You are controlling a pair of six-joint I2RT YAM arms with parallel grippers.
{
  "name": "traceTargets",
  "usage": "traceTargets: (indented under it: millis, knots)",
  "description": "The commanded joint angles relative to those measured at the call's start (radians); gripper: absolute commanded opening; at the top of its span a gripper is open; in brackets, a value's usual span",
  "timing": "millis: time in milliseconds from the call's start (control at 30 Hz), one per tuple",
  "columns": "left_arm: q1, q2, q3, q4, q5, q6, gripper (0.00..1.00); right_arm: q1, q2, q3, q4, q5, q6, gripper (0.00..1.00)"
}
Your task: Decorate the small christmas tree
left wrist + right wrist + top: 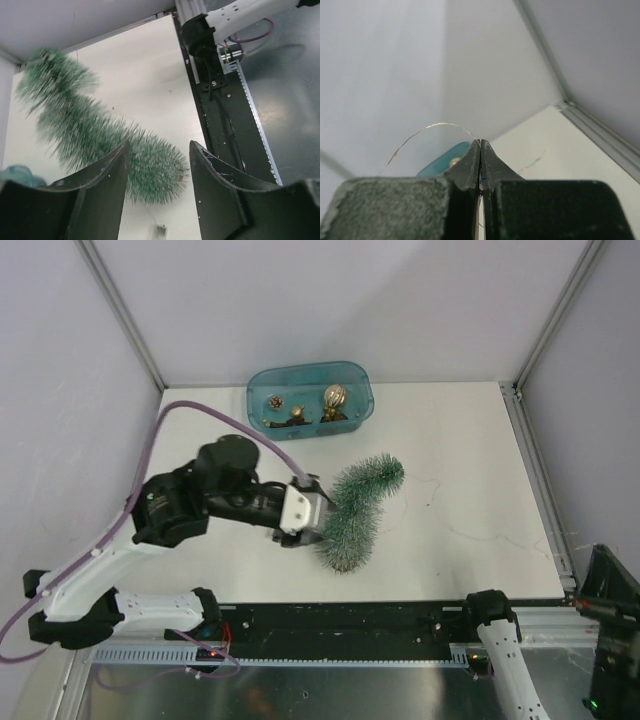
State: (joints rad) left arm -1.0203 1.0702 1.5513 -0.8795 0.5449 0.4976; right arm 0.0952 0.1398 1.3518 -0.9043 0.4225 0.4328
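Note:
The small christmas tree [358,508] lies on its side on the white table, its frosted green body bent in a curve. My left gripper [312,517] is open high above the tree. In the left wrist view the tree [100,135] lies well below the open left gripper [159,150], with nothing between the fingertips. My right gripper [480,142] is shut on a thin light wire [435,126] that arcs away to the left. Only part of the right arm [610,615] shows at the right edge of the top view.
A teal tub [310,400] with gold and brown ornaments [334,398] stands at the back of the table. Thin wire [470,532] trails across the table right of the tree. A grey wall encloses the table on three sides.

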Motion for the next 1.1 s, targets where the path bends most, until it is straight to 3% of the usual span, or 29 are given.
traceTargets:
  millis: [0, 133, 267, 533, 667, 800, 1067]
  knots:
    - [-0.172, 0.062, 0.08, 0.077, -0.152, 0.059, 0.55, 0.09, -0.06, 0.083, -0.067, -0.138, -0.015, 0.0]
    - [-0.278, 0.11, 0.074, 0.217, -0.242, 0.124, 0.57, 0.192, -0.078, 0.176, -0.062, -0.219, 0.0, 0.0]
    - [-0.302, 0.138, 0.029, 0.328, -0.276, 0.13, 0.58, 0.242, -0.085, 0.262, -0.038, -0.257, -0.008, 0.0]
    - [-0.351, 0.178, -0.074, 0.368, -0.25, 0.2, 0.63, 0.311, -0.084, 0.335, -0.016, -0.279, -0.018, 0.0]
    - [-0.362, 0.156, -0.229, 0.361, -0.244, 0.303, 0.72, 0.328, -0.068, 0.388, 0.003, -0.285, -0.037, 0.0]
    - [-0.368, 0.178, -0.287, 0.36, -0.242, 0.315, 0.96, 0.343, -0.017, 0.482, -0.01, -0.292, -0.077, 0.0]
    - [-0.37, 0.309, -0.237, 0.453, -0.353, 0.248, 1.0, 0.36, 0.028, 0.578, -0.017, -0.319, -0.105, 0.0]
